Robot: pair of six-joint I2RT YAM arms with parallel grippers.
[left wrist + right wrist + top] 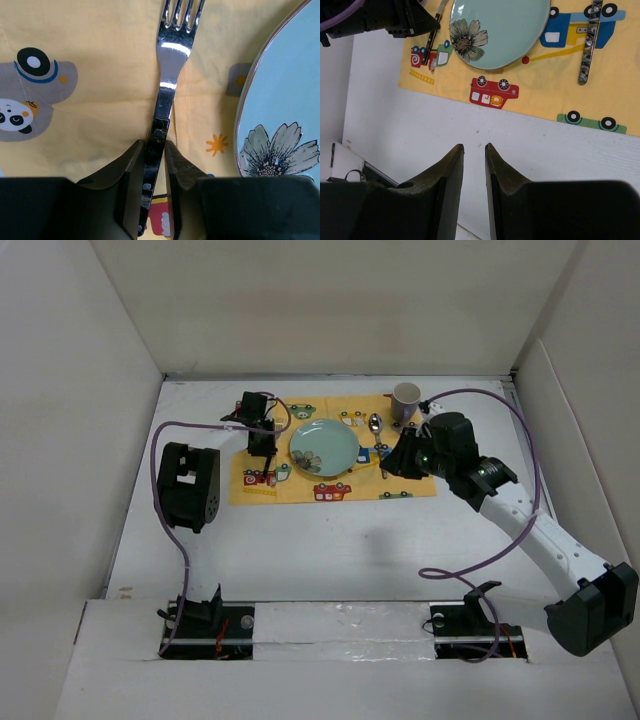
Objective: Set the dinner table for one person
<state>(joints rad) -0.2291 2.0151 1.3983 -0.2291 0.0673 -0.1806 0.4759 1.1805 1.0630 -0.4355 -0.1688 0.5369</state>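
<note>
The dinner table (330,550) spans the scene, with the placemat (300,490) on its far half and the plate (323,447) at the mat's middle. Just left of the plate, the left gripper (154,145) pinches the fork (167,75) by its handle. The fork may not be lying flat yet; if so, letting go could skew it against the rim. The right gripper (474,146), right of the plate, has its fingers nearly together and holds nothing.
</note>
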